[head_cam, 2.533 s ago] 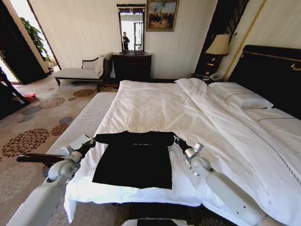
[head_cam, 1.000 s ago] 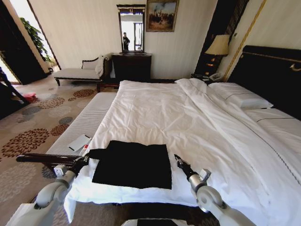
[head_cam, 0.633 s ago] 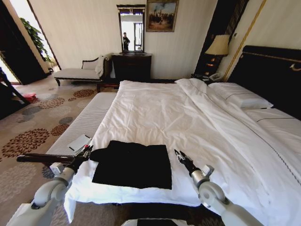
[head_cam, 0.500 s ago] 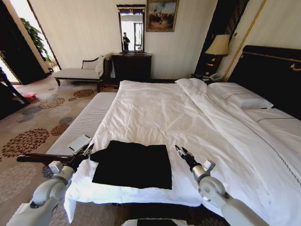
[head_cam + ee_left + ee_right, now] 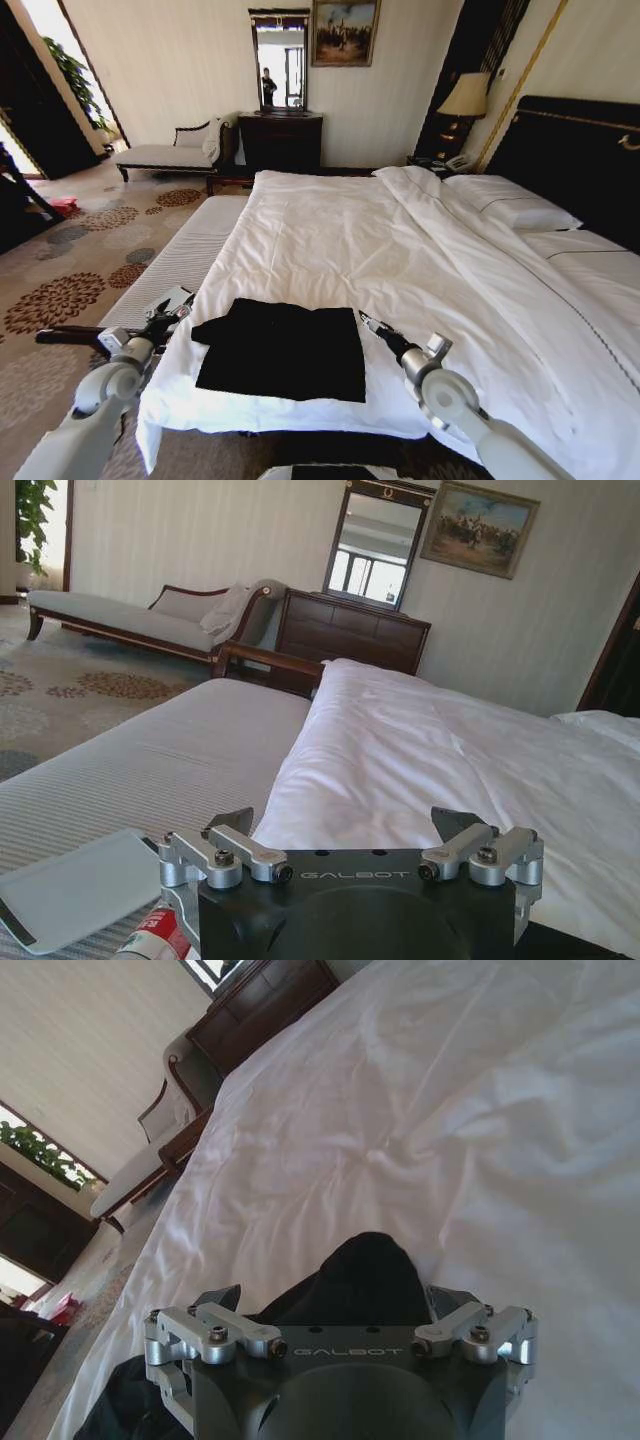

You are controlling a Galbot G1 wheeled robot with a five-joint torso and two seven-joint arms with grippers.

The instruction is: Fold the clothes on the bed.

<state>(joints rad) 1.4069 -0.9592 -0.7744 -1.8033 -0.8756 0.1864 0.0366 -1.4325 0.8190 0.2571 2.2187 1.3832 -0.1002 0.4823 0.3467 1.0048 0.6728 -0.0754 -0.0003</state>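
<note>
While the arms flank the shirt:
Left gripper (image 5: 172, 312): off the bed's left edge, just beside the garment, fingers spread, holding nothing.
Black T-shirt (image 5: 283, 350): folded over, lying near the foot of the bed (image 5: 420, 250) on the white duvet.
Right gripper (image 5: 366, 322): at the shirt's right edge, fingers apart, holding nothing.

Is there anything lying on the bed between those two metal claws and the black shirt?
Nothing visible. The black T-shirt lies on bare white duvet. The left gripper sits just off its left side, the right gripper at its right edge, with only bedding between.
</note>
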